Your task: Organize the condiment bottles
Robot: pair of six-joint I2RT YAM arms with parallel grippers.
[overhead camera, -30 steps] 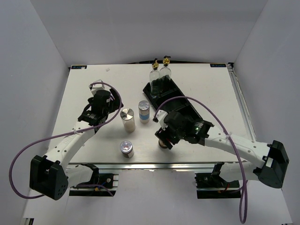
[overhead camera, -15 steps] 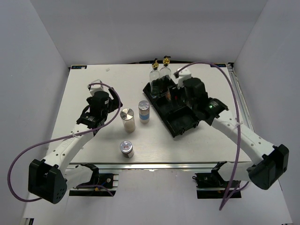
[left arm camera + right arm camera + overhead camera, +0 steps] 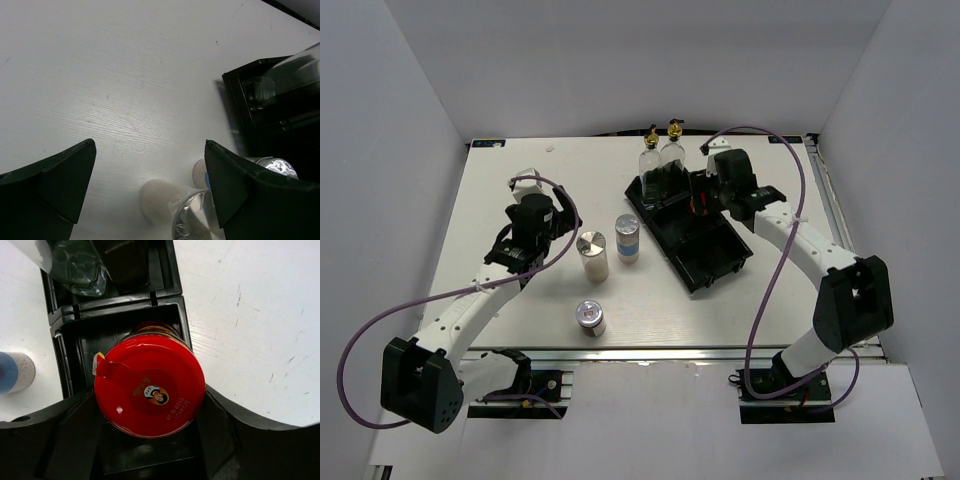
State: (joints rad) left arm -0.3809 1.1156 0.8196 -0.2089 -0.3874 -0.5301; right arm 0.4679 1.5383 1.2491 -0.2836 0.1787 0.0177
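My right gripper [image 3: 704,200] is shut on the red-lidded dark jar [image 3: 150,385], which stands in the middle compartment of the black tray [image 3: 718,258]. Both fingers hug the jar's sides. Two clear glass bottles [image 3: 660,160] with gold spouts stand in the tray's far compartment. Left of the tray stand a blue-labelled shaker [image 3: 627,238] and a silver-capped shaker [image 3: 592,255]. A third silver-capped jar [image 3: 590,317] sits near the front edge. My left gripper [image 3: 150,150] is open above the table, with the silver-capped shaker [image 3: 192,217] just below and ahead of its fingers.
The tray lies diagonally at the table's centre right, its near compartment towards the front edge. White walls close in the table on three sides. A metal rail [image 3: 835,215] runs along the right edge. The left arm's purple cable [image 3: 380,320] loops out over the left side.
My right arm has carried the red-lidded jar from the front of the table back into the tray's middle compartment. The left arm has barely moved.
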